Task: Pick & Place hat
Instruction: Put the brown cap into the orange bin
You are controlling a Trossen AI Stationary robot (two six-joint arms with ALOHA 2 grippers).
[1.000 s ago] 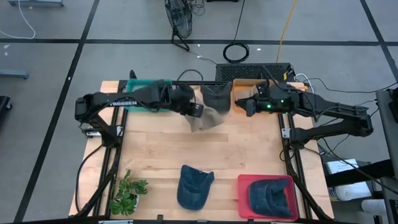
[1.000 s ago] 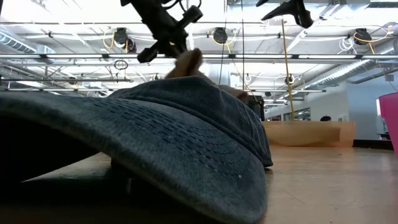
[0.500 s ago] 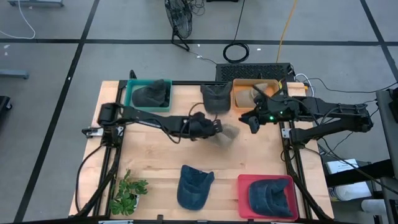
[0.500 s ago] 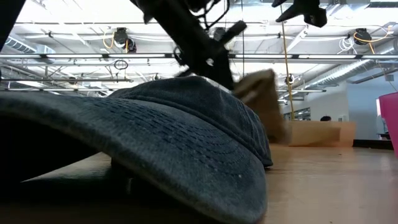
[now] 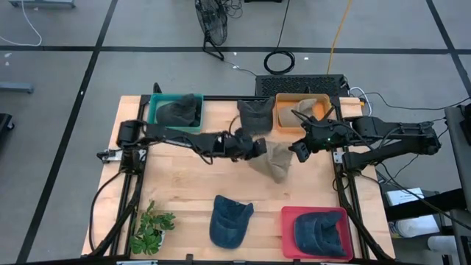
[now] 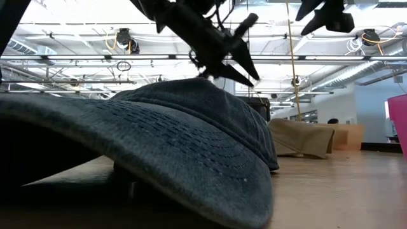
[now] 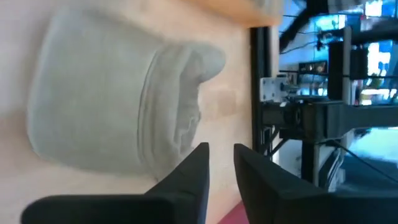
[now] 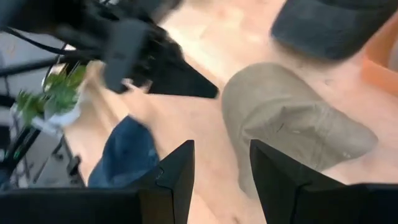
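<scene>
Now left gripper [image 5: 259, 146] parted, beside tan hat [image 5: 275, 160]

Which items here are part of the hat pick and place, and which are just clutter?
In play:
- tan hat, lying on the table, free of both grippers
- left gripper, just beside it
- right gripper, open, close on the other side
- orange bin

Lying about:
- blue hat
- red bin with a hat
- teal bin with a hat
- plant

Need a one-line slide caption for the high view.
Left gripper beside a tan hat lying on the table; right gripper close by.
</scene>
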